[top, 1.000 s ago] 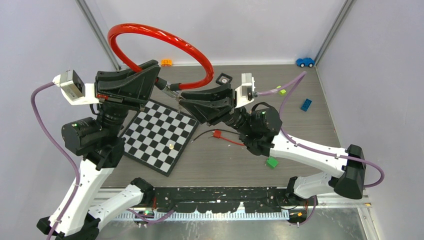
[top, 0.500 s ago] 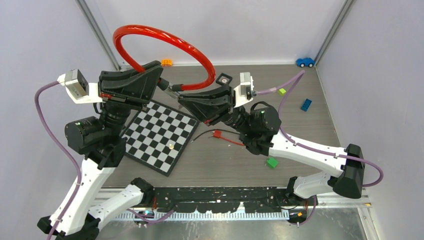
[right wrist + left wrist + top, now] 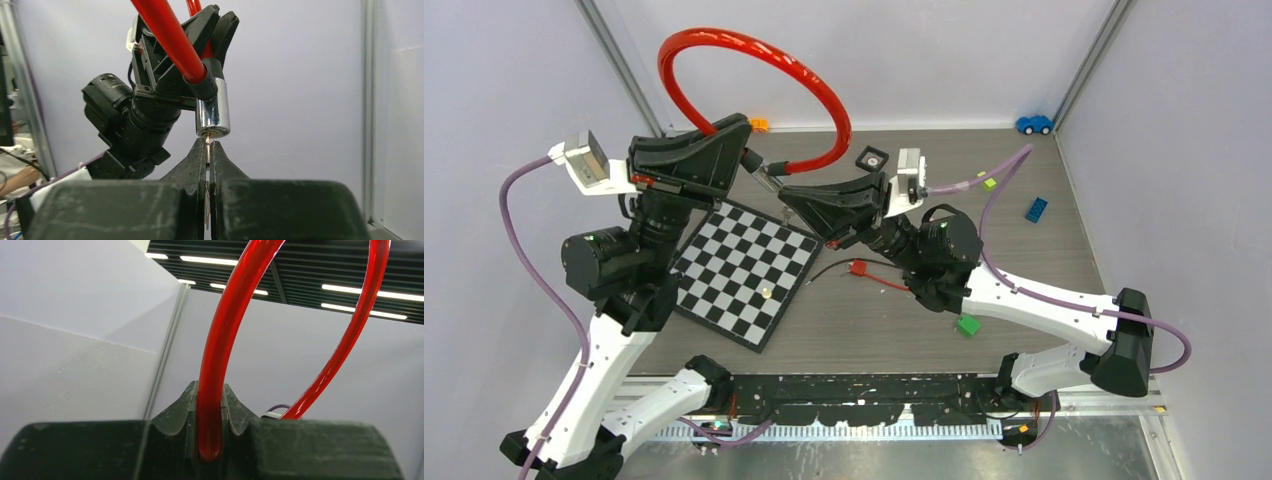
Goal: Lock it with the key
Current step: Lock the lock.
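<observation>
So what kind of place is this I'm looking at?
Probably a robotics lab test cell: two robot arms bolted to a walled-in table, with practice props such as a chessboard, a toy car and a red cable lock.

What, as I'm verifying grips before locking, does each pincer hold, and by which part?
Left pincer: glossy red cable loop, by its tube. Right pincer: small metal key, pinched just below the chrome lock cylinder.

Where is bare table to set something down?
Bare: the near strip between chessboard and green block; the right side between blue brick and toy car. Crowded: behind the chessboard, around the red cable lock and key.
</observation>
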Robot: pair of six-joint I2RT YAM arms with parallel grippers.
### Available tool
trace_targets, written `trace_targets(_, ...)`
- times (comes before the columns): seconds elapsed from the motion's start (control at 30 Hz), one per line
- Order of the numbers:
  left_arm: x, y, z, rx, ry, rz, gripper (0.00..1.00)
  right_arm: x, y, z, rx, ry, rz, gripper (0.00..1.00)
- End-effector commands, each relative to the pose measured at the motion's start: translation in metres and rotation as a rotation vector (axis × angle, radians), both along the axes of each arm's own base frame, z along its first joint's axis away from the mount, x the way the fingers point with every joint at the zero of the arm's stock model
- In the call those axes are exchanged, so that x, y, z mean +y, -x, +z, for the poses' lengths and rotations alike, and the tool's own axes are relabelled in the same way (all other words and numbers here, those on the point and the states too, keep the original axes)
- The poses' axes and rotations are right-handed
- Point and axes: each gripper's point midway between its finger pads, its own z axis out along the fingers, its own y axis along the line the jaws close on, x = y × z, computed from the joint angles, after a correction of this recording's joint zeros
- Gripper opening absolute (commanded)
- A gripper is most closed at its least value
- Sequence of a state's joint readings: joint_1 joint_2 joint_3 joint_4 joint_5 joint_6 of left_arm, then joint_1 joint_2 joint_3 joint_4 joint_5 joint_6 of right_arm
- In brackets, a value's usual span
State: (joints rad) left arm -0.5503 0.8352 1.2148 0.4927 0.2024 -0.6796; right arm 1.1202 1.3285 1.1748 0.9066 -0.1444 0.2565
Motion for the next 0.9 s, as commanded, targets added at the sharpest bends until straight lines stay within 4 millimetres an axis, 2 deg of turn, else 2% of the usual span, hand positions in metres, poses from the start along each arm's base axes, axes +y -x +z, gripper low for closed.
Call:
trace_targets(0.0, 0.016, 0.002, 0.012, 0.022, 0.064, 0.042, 0.00, -0.018, -0.025, 0.016, -0.010, -0.012, -0.223, 0.01)
trace_targets(0.1, 0.018, -0.004, 0.007, 0.057, 0.054, 0.068, 0.00, -0.018, -0.039, 0.012, -0.043, 0.033, -0.380, 0.01)
trace_targets(0.43, 0.020, -0.015, -0.001, 0.119, 0.039, 0.107, 0.00, -0.010, -0.051, 0.002, -0.206, 0.194, -0.791, 0.01)
trace_targets(0.63, 0.021, -0.015, -0.002, 0.125, 0.026, 0.121, 0.00, -0.015, -0.058, 0.002, -0.173, 0.211, -0.856, 0.01)
trace_targets(0.87, 0.023, -0.015, -0.005, 0.136, 0.022, 0.127, 0.00, -0.020, -0.057, 0.000, -0.146, 0.193, -0.844, 0.01)
